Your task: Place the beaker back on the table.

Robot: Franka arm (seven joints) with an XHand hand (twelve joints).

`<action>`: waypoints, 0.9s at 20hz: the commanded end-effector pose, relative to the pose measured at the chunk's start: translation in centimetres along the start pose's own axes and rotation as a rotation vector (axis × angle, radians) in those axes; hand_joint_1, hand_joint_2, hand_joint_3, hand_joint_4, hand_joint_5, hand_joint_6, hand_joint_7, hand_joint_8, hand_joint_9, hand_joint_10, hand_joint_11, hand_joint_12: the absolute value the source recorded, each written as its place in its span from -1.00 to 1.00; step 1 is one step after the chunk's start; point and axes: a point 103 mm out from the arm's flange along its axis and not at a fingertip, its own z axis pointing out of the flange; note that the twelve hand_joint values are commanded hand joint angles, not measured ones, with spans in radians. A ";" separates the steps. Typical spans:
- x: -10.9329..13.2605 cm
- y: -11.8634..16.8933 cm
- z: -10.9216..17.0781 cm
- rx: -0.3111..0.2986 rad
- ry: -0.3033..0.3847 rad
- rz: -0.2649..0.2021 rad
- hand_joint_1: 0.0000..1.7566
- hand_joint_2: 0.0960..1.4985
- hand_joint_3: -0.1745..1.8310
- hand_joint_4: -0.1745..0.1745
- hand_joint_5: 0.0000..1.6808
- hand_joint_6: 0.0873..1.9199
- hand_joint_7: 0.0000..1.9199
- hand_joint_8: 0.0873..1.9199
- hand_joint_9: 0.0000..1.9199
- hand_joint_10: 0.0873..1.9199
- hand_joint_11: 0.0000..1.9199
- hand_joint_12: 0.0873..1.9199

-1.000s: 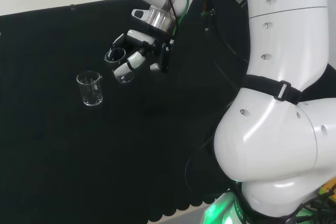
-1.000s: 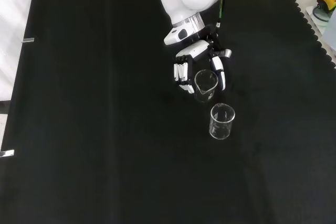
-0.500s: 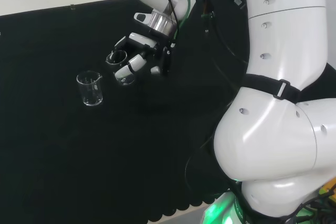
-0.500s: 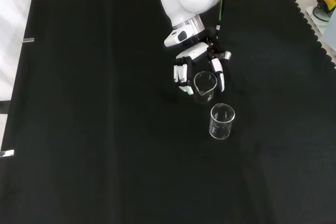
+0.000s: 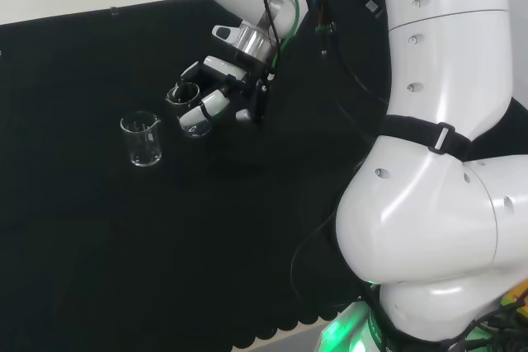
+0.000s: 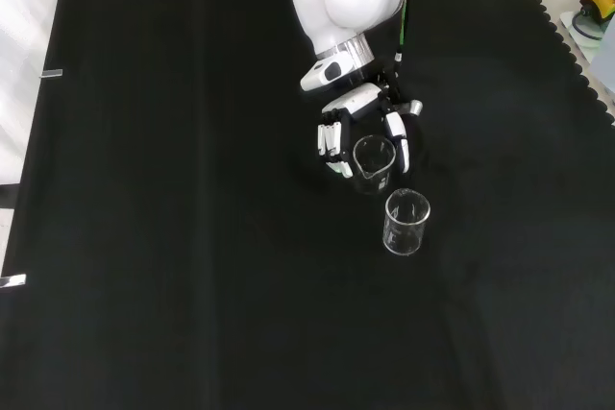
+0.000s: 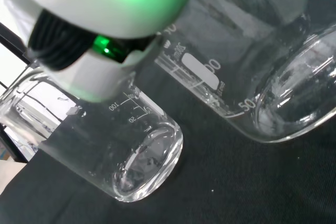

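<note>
A clear glass beaker (image 5: 186, 110) stands upright inside the curl of the hand (image 5: 221, 80), low over the black cloth. From the front, the beaker (image 6: 373, 162) has fingers (image 6: 332, 144) on its left and the thumb on its right, below the hand (image 6: 356, 98). Close up in the wrist view, the held beaker (image 7: 247, 66) has its base near the cloth; I cannot tell whether it touches. A blurred part of the hand (image 7: 105, 19) glows green there.
A second clear beaker (image 5: 142, 139) stands alone on the cloth, to the left of the hand in the head view and just nearer in the front view (image 6: 405, 223). It also appears in the wrist view (image 7: 121, 156). The arm's white links (image 5: 445, 204) rise at the right.
The hand has sunk a little toward the cloth with the beaker still in it. The second beaker has not moved.
</note>
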 end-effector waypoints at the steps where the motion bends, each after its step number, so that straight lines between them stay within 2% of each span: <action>1: -0.2 -0.1 0.4 -0.014 0.018 0.000 0.64 -0.41 0.02 -1.00 0.46 -0.30 0.52 -0.53 0.38 -0.33 0.02 -0.15; 10: -0.9 -0.3 0.6 -0.037 0.080 0.020 0.64 -0.41 0.02 -1.00 0.48 -0.32 0.53 -0.57 0.40 -0.36 0.01 -0.13; 18: -1.0 -0.3 0.9 -0.033 0.085 0.018 0.64 -0.41 0.02 -1.00 0.49 -0.32 0.54 -0.58 0.39 -0.37 0.01 -0.12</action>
